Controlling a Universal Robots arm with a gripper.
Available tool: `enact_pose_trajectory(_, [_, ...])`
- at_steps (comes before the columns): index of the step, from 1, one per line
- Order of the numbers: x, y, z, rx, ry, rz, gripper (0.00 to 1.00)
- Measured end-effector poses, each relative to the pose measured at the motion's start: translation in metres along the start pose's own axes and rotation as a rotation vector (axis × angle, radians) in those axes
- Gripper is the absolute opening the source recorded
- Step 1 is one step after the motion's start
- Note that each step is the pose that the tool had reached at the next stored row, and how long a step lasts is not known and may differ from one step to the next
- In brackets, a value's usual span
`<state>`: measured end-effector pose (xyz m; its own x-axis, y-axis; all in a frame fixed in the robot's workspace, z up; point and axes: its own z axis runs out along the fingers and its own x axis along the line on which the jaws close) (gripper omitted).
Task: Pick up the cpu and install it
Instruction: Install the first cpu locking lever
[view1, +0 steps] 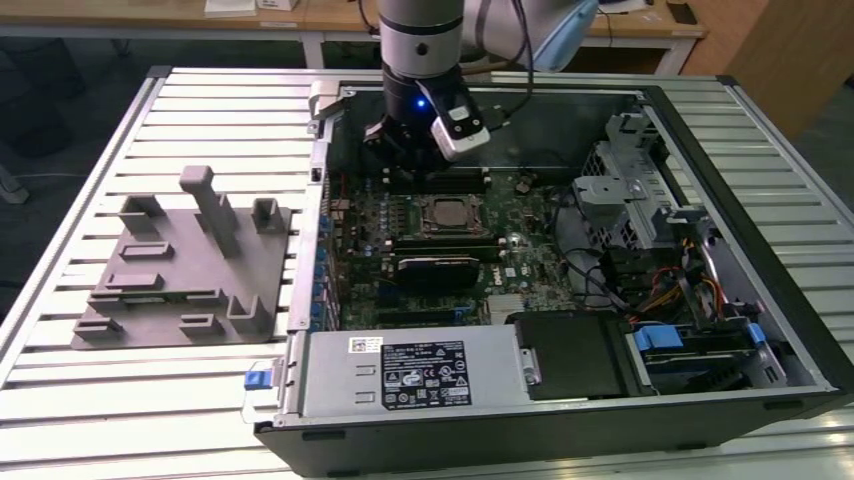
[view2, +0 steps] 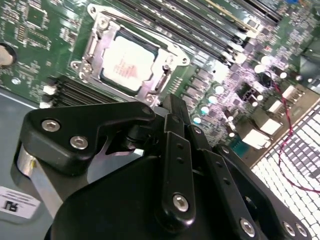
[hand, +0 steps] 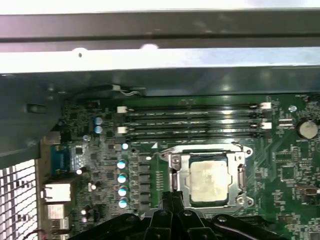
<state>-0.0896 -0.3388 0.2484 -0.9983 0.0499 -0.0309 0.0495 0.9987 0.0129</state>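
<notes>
cpu (hand: 210, 181) sits flat in the socket (hand: 176, 165) on the green board (hand: 100, 165), metal frame lying around its edges, so pickup and placing look done; can't tell if the frame is latched. Gripper (hand: 172, 196) hangs just above the board, beside the socket on the side toward the ports, fingers (view2: 172, 107) look together with nothing between them, not touching the cpu. Board lies inside an open computer case (view1: 787, 300) on a slatted metal table (view1: 214, 120). Grey plastic holder (view1: 187, 270) on the table at the exterior view's left, no chip on it. Wooden desks (view1: 334, 15) behind
</notes>
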Motion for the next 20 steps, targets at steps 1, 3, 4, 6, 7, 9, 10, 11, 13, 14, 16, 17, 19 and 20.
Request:
enact_pose_trajectory(1, [0.0016, -0.0001, 0.0000, 0.0000, 0.0000, 0.000, 0.11])
enact_pose_trajectory(3, [0.0047, -0.0002, -0.0001, 0.0000, 0.0000, 0.000, 0.11])
enact_pose_trajectory(4, [0.0061, -0.0003, -0.0002, 0.0000, 0.0000, 0.000, 0.11])
enact_pose_trajectory(6, [0.0087, -0.0004, -0.0003, -0.0001, 0.0000, 0.000, 0.11])
enact_pose_trajectory(7, [0.0091, -0.0004, -0.0003, -0.0001, 0.0000, 0.000, 0.11])
enact_pose_trajectory(9, [0.0091, -0.0004, -0.0003, -0.0001, 0.0000, 0.000, 0.11])
enact_pose_trajectory(10, [0.0092, -0.0004, -0.0003, 0.0000, 0.0000, 0.000, 0.11])
enact_pose_trajectory(11, [0.0092, -0.0005, -0.0003, 0.0000, 0.0000, 0.000, 0.11])
enact_pose_trajectory(13, [0.0105, -0.0006, -0.0004, -0.0004, 0.0001, 0.000, 0.11])
enact_pose_trajectory(14, [0.0117, -0.0006, -0.0004, -0.0014, 0.0001, 0.000, 0.11])
enact_pose_trajectory(16, [0.0138, -0.0007, -0.0004, -0.0041, 0.0002, 0.000, 0.11])
enact_pose_trajectory(17, [0.0147, -0.0007, -0.0004, -0.0064, 0.0003, 0.000, 0.11])
enact_pose_trajectory(19, [0.0158, -0.0008, -0.0005, -0.0157, 0.0008, 0.000, 0.11])
enact_pose_trajectory(20, [0.0165, -0.0009, -0.0005, -0.0221, 0.0012, 0.000, 0.11])
